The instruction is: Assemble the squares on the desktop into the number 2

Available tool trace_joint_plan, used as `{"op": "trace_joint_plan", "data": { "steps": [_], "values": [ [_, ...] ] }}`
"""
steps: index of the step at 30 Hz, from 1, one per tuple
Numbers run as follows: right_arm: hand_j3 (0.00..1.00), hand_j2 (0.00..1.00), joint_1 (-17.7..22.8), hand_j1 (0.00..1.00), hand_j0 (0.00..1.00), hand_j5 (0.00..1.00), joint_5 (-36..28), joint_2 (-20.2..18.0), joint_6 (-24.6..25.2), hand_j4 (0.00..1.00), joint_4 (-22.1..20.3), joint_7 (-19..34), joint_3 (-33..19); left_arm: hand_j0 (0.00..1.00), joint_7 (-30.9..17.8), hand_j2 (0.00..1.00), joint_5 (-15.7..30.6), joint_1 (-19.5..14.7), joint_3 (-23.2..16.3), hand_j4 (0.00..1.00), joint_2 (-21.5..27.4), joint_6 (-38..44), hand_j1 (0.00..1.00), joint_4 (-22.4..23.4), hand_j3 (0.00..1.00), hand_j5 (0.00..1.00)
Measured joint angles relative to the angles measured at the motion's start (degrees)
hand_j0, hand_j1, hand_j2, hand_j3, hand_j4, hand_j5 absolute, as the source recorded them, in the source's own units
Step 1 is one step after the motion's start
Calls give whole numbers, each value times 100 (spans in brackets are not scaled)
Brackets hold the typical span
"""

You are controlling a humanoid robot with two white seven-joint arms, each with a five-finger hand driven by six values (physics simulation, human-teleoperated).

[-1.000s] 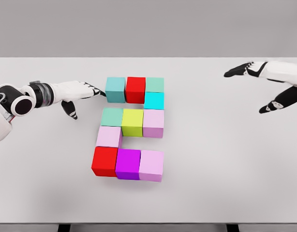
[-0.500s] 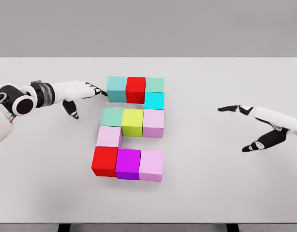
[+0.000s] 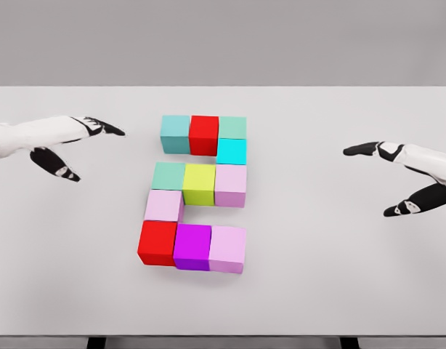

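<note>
Now each robot hand, left (image 3: pixel 63 138) and right (image 3: pixel 404 174), hovers spread beside the squares (image 3: pixel 197 193).

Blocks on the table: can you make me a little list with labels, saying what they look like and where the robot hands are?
shape: colored blocks form a 2 on the white table
top row: teal, red, green
bottom row: red, purple, pink
left robot hand: open, left of the blocks, touching none
right robot hand: open, far right, touching none
</note>
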Motion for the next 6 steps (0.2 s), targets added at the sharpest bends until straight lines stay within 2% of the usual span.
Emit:
{"op": "trace_joint_plan", "data": {
  "steps": [3,6],
  "values": [
    [100,100,0,100,100,100,142,39,0,100,-18,0,11,100,-4,100,908,424,76,100,332,-146,100,20,100,100],
    [100,100,0,100,100,100,204,54,0,100,-42,0,28,100,-3,100,1287,626,107,100,470,-193,100,39,100,100]
  ]
}}
